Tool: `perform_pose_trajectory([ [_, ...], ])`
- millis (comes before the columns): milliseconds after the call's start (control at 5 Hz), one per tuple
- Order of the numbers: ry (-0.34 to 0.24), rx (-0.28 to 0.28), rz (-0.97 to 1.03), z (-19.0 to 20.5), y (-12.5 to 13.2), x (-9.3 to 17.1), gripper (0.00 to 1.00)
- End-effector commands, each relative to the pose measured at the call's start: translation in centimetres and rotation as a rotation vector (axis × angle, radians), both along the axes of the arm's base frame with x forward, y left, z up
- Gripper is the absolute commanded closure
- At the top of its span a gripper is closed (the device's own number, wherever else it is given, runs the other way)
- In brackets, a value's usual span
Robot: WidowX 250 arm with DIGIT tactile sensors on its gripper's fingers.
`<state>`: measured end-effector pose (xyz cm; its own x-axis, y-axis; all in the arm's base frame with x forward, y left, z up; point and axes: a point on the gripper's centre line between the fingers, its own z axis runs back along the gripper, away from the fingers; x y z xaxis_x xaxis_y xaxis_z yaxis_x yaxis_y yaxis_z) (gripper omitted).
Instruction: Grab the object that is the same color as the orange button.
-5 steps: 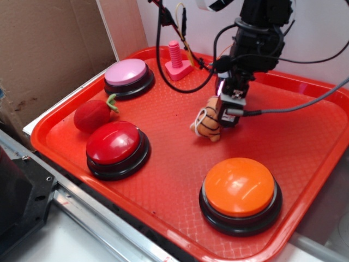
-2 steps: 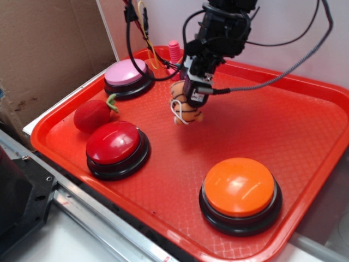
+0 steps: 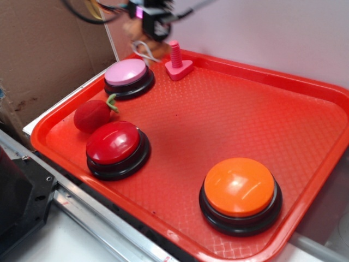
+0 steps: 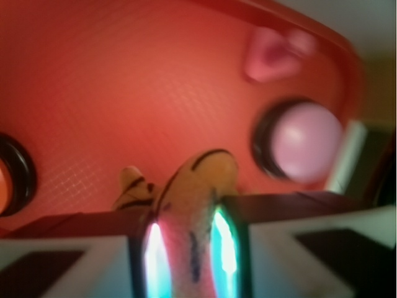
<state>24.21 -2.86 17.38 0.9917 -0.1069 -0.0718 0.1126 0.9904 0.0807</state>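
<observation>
The hand (image 4: 189, 248) is clamped on the striped orange tiger toy (image 4: 186, 198), holding it in the air above the back edge of the red tray (image 3: 305, 136), just behind the pink button (image 3: 127, 73) and far from the orange button (image 3: 240, 188).

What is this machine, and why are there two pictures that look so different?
It is a robot arm with a pincher, called a gripper. One picture is taken from beside the table. The other comes from a small camera on the arm's wrist, looking down past the gripper, so it looks blurry and close.

On the red tray sit three big push buttons: an orange button, a red button and a pink button. There is also a red plush apple and a pink plastic bolt.

The gripper is squeezing a little orange tiger toy with black stripes, lifted above the tray's far corner.
</observation>
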Motion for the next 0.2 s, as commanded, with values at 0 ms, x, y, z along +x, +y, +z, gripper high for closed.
perform_pose_trajectory([
  [0,-0.228,-0.032,0.173,10.24,-0.05,-7.18,1.0],
])
